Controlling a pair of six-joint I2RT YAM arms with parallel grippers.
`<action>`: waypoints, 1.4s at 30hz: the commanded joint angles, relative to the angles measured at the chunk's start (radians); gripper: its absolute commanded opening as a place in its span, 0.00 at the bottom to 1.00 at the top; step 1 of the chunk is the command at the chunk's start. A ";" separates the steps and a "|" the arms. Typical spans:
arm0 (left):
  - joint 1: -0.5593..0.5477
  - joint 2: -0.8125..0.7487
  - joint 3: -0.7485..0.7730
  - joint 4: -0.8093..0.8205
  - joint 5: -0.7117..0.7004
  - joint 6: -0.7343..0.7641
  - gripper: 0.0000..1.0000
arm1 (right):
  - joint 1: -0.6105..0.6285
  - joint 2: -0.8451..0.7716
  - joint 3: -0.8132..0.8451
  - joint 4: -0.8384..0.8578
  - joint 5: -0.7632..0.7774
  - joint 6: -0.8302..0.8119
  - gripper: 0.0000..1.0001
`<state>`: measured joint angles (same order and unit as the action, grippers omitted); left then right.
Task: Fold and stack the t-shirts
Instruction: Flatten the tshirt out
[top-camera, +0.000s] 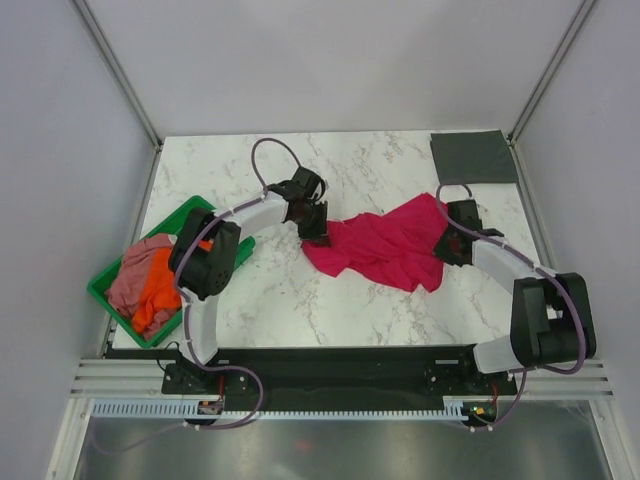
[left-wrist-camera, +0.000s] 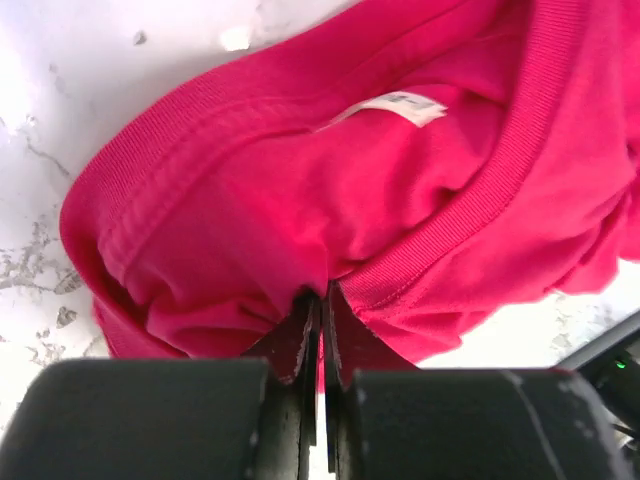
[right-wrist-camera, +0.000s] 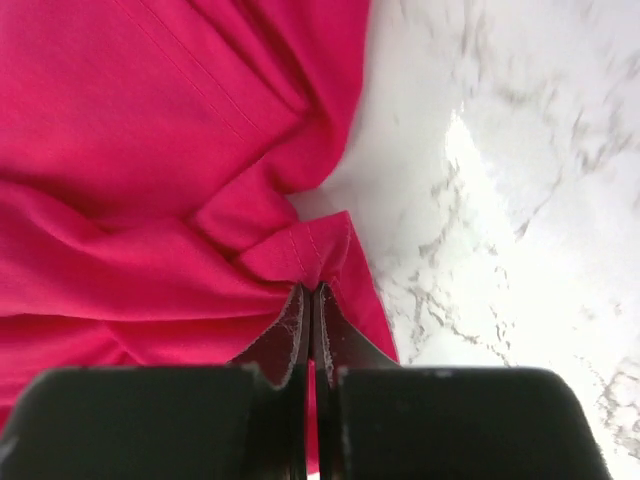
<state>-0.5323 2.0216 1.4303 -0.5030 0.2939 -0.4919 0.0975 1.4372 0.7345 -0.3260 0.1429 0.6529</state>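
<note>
Fingers of my left gripper (left-wrist-camera: 320, 300): pinching the collar rib of the crimson t-shirt (top-camera: 385, 245). Fingers of my right gripper (right-wrist-camera: 308, 292): pinching a stitched hem fold. Shirt: crumpled on the marble table (top-camera: 350, 170), stretched between my two grippers.

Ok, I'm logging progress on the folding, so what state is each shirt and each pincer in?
crimson t-shirt: unfolded, bunched on the table, pinched at both ends.
dark grey t-shirt: folded flat, far right corner.
orange t-shirt: crumpled in the green tray.
pink t-shirt: crumpled in the same tray.
left pincer: shut on the crimson t-shirt by its collar.
right pincer: shut on a stitched edge of the crimson t-shirt.
</note>
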 joint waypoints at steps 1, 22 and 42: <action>0.009 -0.023 0.181 0.011 0.040 0.010 0.02 | 0.002 -0.060 0.164 -0.057 0.095 -0.035 0.00; 0.121 -0.057 0.251 -0.065 -0.123 0.056 0.06 | 0.028 -0.408 0.324 -0.311 -0.138 -0.047 0.00; -0.142 -0.199 0.024 -0.081 -0.139 0.058 0.57 | 0.082 -0.365 0.109 -0.285 0.050 0.008 0.51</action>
<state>-0.5900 1.8233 1.4658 -0.5938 0.1360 -0.4694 0.1978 1.0039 0.8169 -0.6376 0.0872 0.6651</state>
